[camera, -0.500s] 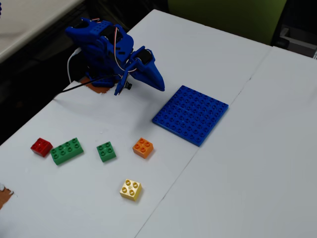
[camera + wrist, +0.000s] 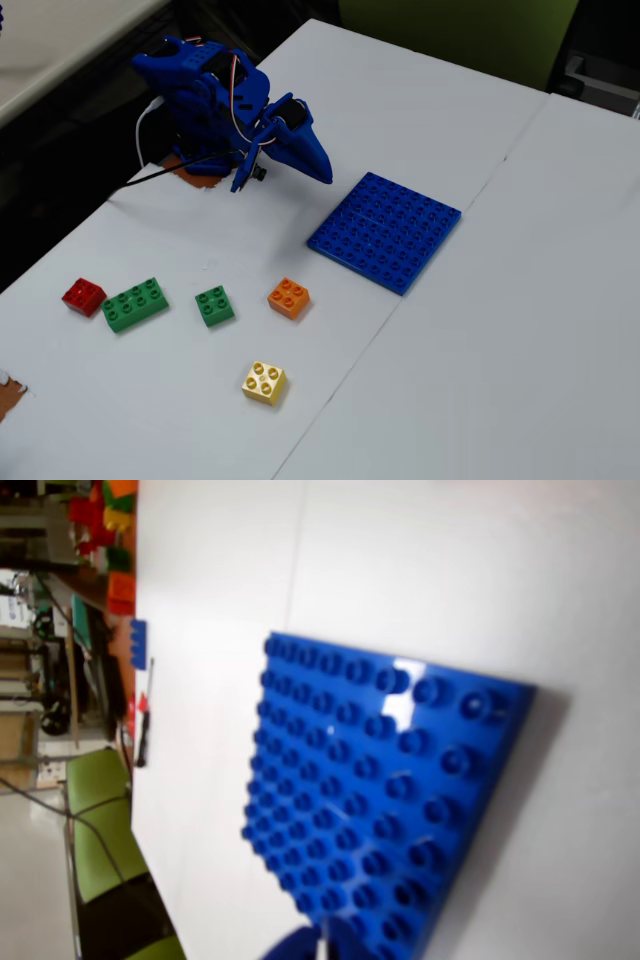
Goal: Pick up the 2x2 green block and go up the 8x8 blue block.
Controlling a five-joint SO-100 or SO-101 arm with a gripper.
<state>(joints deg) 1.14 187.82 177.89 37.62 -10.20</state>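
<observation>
risk first, reading the fixed view left to right: red brick (image 2: 83,295), long green brick (image 2: 134,304), then the 2x2 green block (image 2: 214,305), orange brick (image 2: 288,297) and yellow brick (image 2: 264,382) all lie on the white table (image 2: 500,350), well below the gripper (image 2: 322,172) in that view and apart from it. gripper hangs folded near the arm base, its tip pointing toward the 8x8 blue block (image 2: 385,231), which sits just beyond and below the tip; jaws look drawn together with nothing between them, though the angle makes this hard to confirm. wrist view shows the blue plate (image 2: 390,790) on the white table, a green chair and other bricks at the left, and a sliver of the gripper (image 2: 320,945) at the bottom edge; the green block is not in it at all. likely trouble, as a judgement: the long green brick sits just beside the target to the gripper's far side, same colour, so a descent aimed off could close on the wrong one; the orange brick is near on the other side and could be nudged. jaws would also need to part before any descent, or they push the block away. against the frame half a second back: no visible change, arm and bricks in the same places.
</observation>
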